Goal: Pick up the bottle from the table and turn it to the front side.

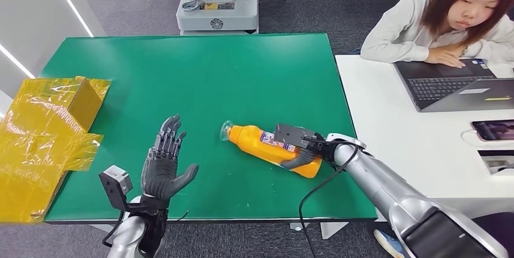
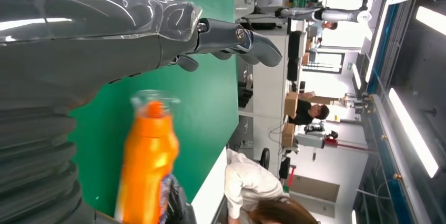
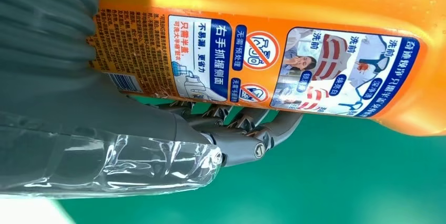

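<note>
— Where is the bottle, and how is it held?

— The orange bottle (image 1: 273,148) is held tilted just above the green tabletop (image 1: 200,76), toward the near edge and nearer the right edge than the left. Its long axis runs slantwise: the clear cap (image 1: 226,129) points to the left and a little toward the far edge, the base toward the near right corner. A printed label (image 3: 252,66) faces my right wrist camera (blue panels, red warning circles).

— Your hands?

— My right hand (image 1: 303,144) grips the bottle near its base, fingers (image 3: 247,124) curled round the body. My left hand (image 1: 163,164) hovers over the tabletop near the near edge, left of the bottle, fingers apart, holding nothing.

— Anything else?

— A yellow-wrapped box (image 1: 45,131) sits at the left edge. A person (image 1: 448,19) sits at the white desk (image 1: 388,119) beside a laptop (image 1: 454,85).
</note>
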Controlling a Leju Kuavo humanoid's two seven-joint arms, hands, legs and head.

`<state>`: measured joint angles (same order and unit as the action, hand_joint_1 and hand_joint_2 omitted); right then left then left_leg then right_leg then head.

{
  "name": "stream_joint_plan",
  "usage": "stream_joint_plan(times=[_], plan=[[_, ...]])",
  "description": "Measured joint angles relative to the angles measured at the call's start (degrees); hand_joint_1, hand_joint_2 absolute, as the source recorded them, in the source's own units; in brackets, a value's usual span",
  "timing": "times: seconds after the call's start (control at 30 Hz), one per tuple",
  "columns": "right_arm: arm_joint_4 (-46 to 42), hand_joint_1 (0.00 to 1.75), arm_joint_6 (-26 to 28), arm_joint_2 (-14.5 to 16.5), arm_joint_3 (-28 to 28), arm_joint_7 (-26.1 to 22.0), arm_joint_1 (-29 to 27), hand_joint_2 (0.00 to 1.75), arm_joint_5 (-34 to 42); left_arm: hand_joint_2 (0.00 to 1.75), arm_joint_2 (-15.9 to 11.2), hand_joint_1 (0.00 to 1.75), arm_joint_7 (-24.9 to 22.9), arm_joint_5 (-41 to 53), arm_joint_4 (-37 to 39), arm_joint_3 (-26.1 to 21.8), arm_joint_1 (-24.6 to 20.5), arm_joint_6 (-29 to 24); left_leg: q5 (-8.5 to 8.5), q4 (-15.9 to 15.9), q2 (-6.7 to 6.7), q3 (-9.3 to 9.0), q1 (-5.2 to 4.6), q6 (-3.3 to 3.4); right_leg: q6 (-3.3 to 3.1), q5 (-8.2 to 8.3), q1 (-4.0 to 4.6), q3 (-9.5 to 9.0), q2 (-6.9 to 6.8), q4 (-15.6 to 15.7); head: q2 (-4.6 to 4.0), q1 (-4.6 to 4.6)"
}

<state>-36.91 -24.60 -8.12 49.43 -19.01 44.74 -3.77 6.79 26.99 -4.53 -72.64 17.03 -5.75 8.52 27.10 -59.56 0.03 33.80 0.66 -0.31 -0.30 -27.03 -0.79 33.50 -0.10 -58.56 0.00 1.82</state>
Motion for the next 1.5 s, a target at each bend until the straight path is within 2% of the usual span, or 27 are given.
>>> stream_joint_plan(times=[0.17, 0.3, 0.53, 0.77, 0.93, 1.1, 1.3, 1.5], plan=[[-5.3, 1.75, 5.1, 0.7, -6.8, -3.7, -7.6, 1.75, 9.6, 1.75, 0.3, 0.0, 0.7, -0.1, -0.5, -0.4, 0.8, -0.6, 0.0, 0.0, -0.11, 0.07, 0.0, 0.0, 0.0, -0.03, 0.0, 0.02, -0.12, 0.0, 0.0, -0.01], [-11.3, 1.75, 9.5, 1.8, -12.7, -6.8, -15.2, 1.75, 13.3, 1.75, 0.5, 0.0, 1.7, 0.1, -0.6, -0.6, 1.0, -1.2, 0.01, 0.0, -0.16, 0.13, 0.0, 0.0, 0.01, -0.05, 0.01, 0.05, -0.16, 0.0, 0.0, 0.0], [-22.6, 1.75, 15.3, 2.6, -19.5, -8.2, -25.5, 1.75, 11.5, 1.75, 0.5, 0.0, 2.0, 0.9, -0.7, -1.5, 0.9, -1.2, 0.01, 0.0, -0.16, 0.19, 0.0, 0.0, 0.01, -0.05, 0.0, 0.11, -0.16, 0.0, 0.01, 0.0], [-33.1, 1.75, 19.4, 2.7, -23.7, -8.5, -31.0, 1.75, 4.3, 1.75, 0.3, 0.0, 0.1, -0.2, -0.2, -2.3, -1.2, 2.8, 0.0, 0.0, -0.15, 0.2, 0.0, 0.0, 0.01, -0.04, -0.01, 0.13, -0.15, 0.0, 0.0, 0.0], [-38.7, 1.75, 21.1, 3.0, -24.5, -9.4, -31.8, 1.75, -1.2, 1.75, -0.3, 0.0, -2.4, -2.7, 2.4, -2.5, -6.2, 6.8, -0.02, 0.0, -0.14, 0.19, 0.0, -0.01, -0.02, -0.02, 0.0, 0.13, -0.14, 0.0, 0.0, 0.0], [-41.5, 1.75, 21.7, 3.8, -24.4, -9.3, -30.1, 1.75, -3.6, 1.75, -0.7, 0.0, -4.7, -4.9, 6.2, -2.5, -12.7, 9.5, -0.05, 0.0, -0.13, 0.19, 0.0, -0.02, -0.02, 0.0, 0.0, 0.13, -0.13, 0.0, 0.0, -0.01], [-40.0, 1.75, 21.9, 6.2, -22.5, -9.2, -24.6, 1.75, -5.7, 1.75, -0.4, 0.0, -8.1, -8.6, 10.4, -2.0, -19.1, 13.5, -0.06, 0.0, -0.08, 0.19, 0.0, -0.03, -0.01, 0.01, 0.0, 0.14, -0.08, 0.0, 0.0, -0.01], [-36.2, 1.75, 22.1, 8.7, -20.4, -8.3, -20.0, 1.75, -6.5, 1.75, -0.4, 0.0, -8.9, -10.2, 13.5, -0.2, -22.7, 16.7, -0.06, 0.0, -0.08, 0.2, 0.0, -0.03, -0.01, 0.0, 0.0, 0.15, -0.09, 0.0, 0.0, 0.0]])
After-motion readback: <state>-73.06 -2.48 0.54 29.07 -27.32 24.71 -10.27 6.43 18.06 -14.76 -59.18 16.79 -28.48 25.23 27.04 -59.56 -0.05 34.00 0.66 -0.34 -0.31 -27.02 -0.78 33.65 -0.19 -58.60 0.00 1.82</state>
